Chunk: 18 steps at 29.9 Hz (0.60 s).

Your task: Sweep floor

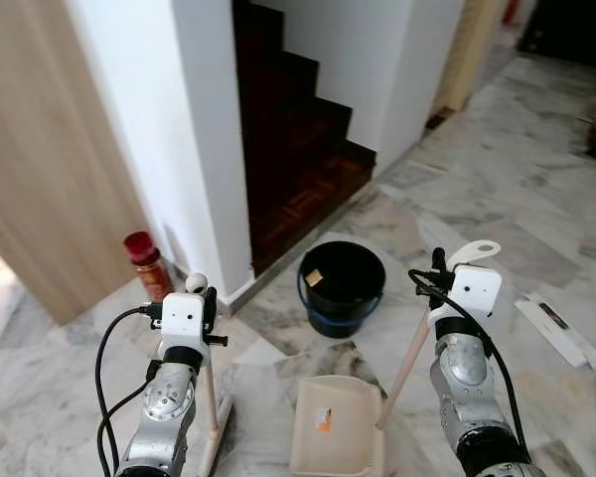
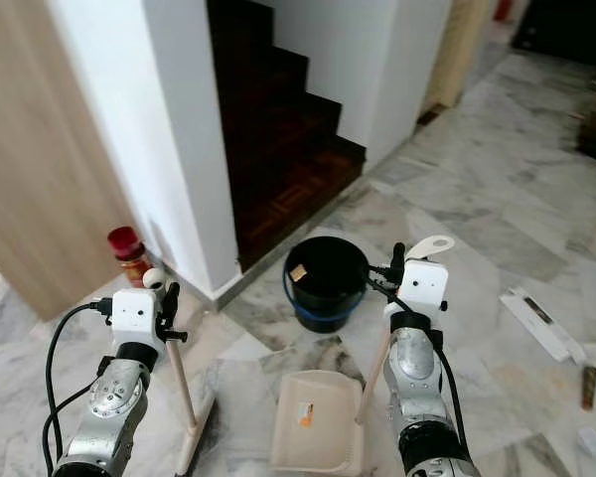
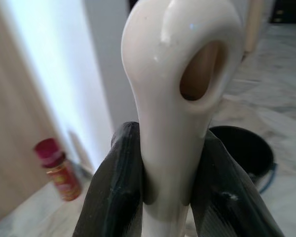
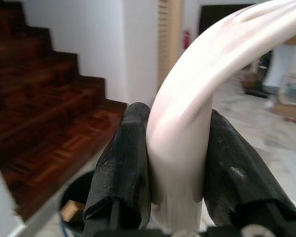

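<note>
My left gripper is shut on the cream broom handle, just below its looped end. The broom shaft runs down to the floor at the lower left. My right gripper is shut on the cream dustpan handle, whose hooked top sticks out above the wrist. The dustpan rests on the marble floor between my arms, with a small orange scrap inside. A black bucket stands just beyond it, holding a small brown piece.
A red-capped bottle stands by the white wall corner on the left. Dark wooden stairs rise behind the bucket. A flat white item lies on the floor to the right. Open marble floor stretches to the far right.
</note>
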### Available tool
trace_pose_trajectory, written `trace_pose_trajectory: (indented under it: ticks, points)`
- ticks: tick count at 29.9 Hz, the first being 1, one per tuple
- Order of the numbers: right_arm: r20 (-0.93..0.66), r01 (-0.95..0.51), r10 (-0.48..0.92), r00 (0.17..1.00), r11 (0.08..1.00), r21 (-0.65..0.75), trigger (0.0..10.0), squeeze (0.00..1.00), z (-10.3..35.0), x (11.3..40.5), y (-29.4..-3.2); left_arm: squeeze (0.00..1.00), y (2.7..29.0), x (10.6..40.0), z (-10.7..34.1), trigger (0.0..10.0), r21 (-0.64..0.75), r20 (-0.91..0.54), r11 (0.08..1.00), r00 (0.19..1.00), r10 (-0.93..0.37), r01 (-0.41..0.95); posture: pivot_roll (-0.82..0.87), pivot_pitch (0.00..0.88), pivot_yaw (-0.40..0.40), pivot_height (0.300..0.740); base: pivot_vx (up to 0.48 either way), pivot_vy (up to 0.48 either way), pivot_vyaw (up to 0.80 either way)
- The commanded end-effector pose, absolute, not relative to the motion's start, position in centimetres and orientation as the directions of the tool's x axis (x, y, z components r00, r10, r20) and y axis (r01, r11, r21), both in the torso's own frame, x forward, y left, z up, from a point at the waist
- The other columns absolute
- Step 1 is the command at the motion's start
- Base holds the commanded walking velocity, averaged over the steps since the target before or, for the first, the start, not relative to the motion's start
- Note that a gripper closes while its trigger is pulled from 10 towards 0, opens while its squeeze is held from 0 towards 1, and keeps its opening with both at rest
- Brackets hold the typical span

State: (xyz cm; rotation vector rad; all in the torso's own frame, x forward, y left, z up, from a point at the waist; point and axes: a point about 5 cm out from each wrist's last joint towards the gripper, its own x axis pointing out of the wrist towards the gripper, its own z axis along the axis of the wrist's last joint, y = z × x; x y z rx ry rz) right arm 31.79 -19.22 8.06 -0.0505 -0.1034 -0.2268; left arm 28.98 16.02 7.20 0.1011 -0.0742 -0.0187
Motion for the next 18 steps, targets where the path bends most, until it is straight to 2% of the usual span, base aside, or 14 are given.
trace_pose_trajectory:
  ticks: [1,18]
  points:
    - [0.143,0.236,-0.23,0.963,0.971,-0.029,10.0,0.0,8.93,32.26,-19.41,0.0,15.84,29.31,7.94,10.0,0.1,0.115,0.995,0.993,-0.027,0.016,0.06,0.0,-0.024,0.74,0.0,0.0,-0.8]
    - [0.132,0.236,-0.229,0.964,0.971,-0.037,10.0,0.0,8.86,32.45,-19.2,0.0,15.82,29.54,8.19,10.0,0.1,0.122,0.995,0.992,-0.028,0.015,0.05,0.024,-0.017,0.74,0.0,0.0,-0.8]
